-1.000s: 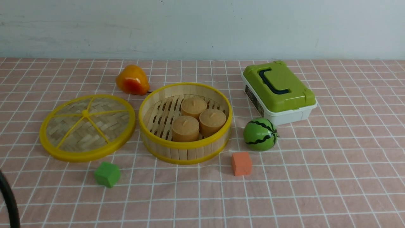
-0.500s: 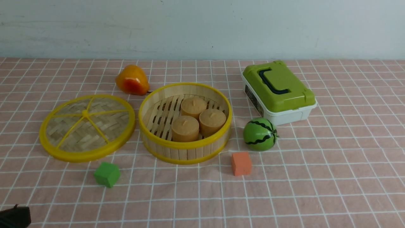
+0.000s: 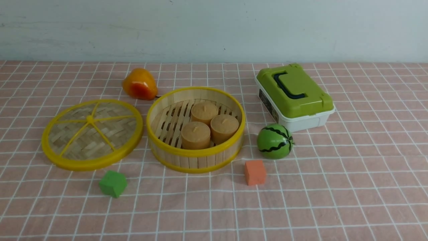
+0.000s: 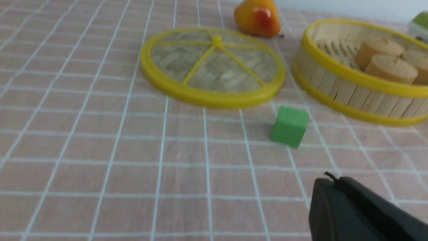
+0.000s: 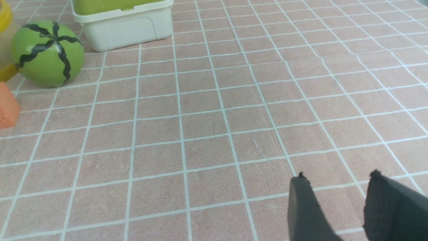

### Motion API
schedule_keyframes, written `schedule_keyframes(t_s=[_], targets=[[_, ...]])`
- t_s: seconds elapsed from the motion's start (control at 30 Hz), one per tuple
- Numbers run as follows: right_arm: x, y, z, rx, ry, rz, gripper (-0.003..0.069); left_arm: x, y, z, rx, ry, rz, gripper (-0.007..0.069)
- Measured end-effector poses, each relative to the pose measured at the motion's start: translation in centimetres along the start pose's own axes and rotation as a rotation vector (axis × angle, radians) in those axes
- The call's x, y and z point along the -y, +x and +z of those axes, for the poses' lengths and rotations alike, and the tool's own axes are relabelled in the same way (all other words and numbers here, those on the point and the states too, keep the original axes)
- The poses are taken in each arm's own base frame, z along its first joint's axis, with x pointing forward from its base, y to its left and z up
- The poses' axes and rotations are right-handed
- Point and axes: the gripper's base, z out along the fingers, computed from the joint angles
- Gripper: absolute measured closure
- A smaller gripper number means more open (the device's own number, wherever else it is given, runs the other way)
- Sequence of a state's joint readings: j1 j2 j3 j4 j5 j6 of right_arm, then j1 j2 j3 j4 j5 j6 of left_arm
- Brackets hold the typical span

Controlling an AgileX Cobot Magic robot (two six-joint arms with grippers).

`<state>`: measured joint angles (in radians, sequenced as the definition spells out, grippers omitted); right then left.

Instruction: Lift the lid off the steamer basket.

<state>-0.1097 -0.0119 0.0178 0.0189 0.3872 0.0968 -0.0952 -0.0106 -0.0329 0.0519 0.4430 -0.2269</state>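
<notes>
The lid (image 3: 92,134), a flat woven bamboo disc with a yellow rim and spokes, lies flat on the cloth just left of the steamer basket (image 3: 195,129); the left wrist view shows the lid (image 4: 214,65) beside the basket (image 4: 359,72) as well. The basket stands uncovered with three tan round cakes (image 3: 209,125) inside. No gripper appears in the front view. My left gripper (image 4: 332,180) is shut with nothing in it, low over the cloth, nearer than the lid. My right gripper (image 5: 337,177) is open and empty over bare cloth right of the basket.
An orange-yellow pear (image 3: 139,84) lies behind the lid and basket. A green cube (image 3: 113,183) and an orange cube (image 3: 255,172) sit in front. A toy watermelon (image 3: 275,141) and a white box with a green top (image 3: 294,97) stand right of the basket.
The dark piece of the left arm at the front view's lower left corner has slid down and out of the picture. Lid, basket and the other objects have not moved.
</notes>
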Motion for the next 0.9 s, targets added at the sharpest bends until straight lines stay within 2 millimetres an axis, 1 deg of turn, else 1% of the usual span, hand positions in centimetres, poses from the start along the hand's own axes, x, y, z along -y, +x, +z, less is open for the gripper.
schedule_keyframes(t_s=[0.03,0.1,0.27,0.5,0.9], targets=[[0.0,0.0,0.0,0.0,0.0,0.001,0.0418,-0.18,1.14,0.45,-0.038,-0.005,-0.003,0.0637],[0.0,0.0,0.0,0.0,0.0,0.001,0.0418,-0.25,1.64,0.64,-0.05,-0.005,-0.005,0.0637],[0.0,0.0,0.0,0.0,0.0,0.0,0.0418,-0.18,1.39,0.69,-0.016,0.004,0.033,0.0637],[0.0,0.0,0.0,0.0,0.0,0.0,0.0418,0.02,1.41,0.69,-0.017,0.026,0.069,0.0637],[0.0,0.0,0.0,0.0,0.0,0.0,0.0418,0.07,1.59,0.74,-0.024,0.035,0.072,0.0637]])
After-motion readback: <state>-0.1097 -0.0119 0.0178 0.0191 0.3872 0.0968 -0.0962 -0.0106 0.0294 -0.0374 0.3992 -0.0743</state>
